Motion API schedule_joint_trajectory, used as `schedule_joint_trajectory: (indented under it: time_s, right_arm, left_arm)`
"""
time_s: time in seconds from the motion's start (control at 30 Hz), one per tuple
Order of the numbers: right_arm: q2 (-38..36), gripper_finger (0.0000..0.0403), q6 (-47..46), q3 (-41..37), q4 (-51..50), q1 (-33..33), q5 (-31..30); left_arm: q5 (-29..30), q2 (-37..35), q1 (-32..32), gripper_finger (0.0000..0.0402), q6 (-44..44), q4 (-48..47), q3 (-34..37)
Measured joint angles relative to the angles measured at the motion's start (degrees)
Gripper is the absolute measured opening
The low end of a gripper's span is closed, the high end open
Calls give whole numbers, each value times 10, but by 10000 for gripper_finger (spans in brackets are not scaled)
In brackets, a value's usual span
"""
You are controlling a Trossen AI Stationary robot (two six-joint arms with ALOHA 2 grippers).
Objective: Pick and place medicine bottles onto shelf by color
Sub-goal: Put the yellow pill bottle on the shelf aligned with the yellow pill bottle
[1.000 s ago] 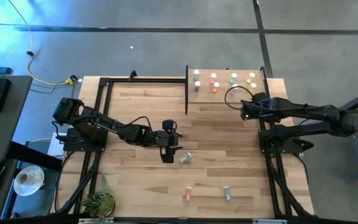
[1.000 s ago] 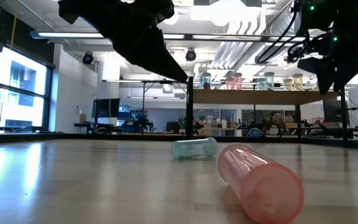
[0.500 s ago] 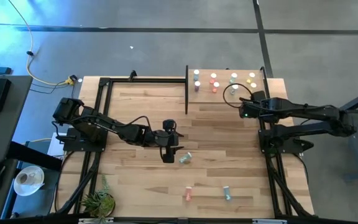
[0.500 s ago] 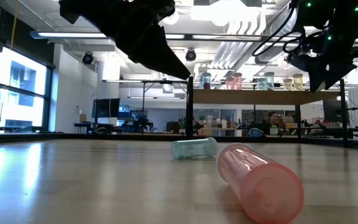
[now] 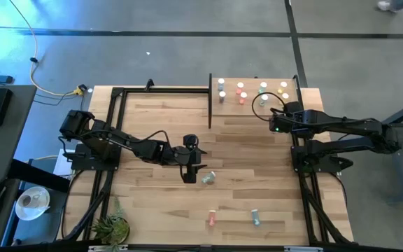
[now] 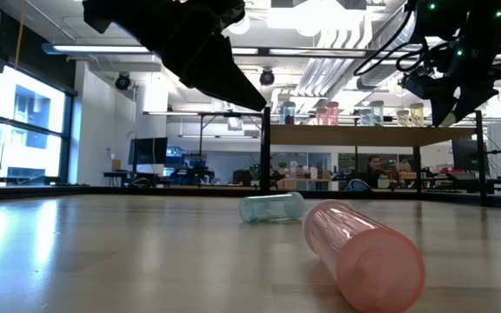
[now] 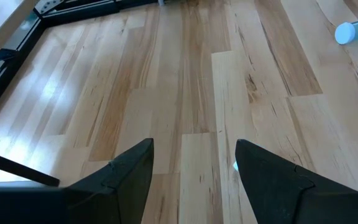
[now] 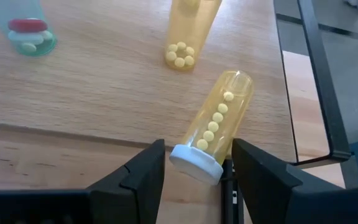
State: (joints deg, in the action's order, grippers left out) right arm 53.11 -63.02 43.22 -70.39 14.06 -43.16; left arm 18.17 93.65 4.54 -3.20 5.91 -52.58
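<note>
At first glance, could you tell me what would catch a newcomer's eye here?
A large pink bottle lies on its side close to the low camera, a teal bottle behind it. At the shelf, the right hand stands open around a tipped yellow bottle.

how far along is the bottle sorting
Done: several bottles stand on the shelf, grouped by colour. In hand: the right gripper is at the shelf with a tipped yellow bottle; the left gripper, open and empty, hangs beside a teal bottle. Left: that one, a pink bottle and a second teal bottle.
</note>
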Motion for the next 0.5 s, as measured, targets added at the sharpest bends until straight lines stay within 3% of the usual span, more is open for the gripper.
schedule_joint_trajectory:
  time_s: [0.3, 0.5]
  right_arm:
    - [0, 172, 0, 0, 0, 0, -1]
    - [0, 127, 3, 0, 0, 0, -1]
  left_arm:
    - [0, 0, 0, 216, 0, 0, 0]
    - [0, 0, 0, 216, 0, 0, 0]
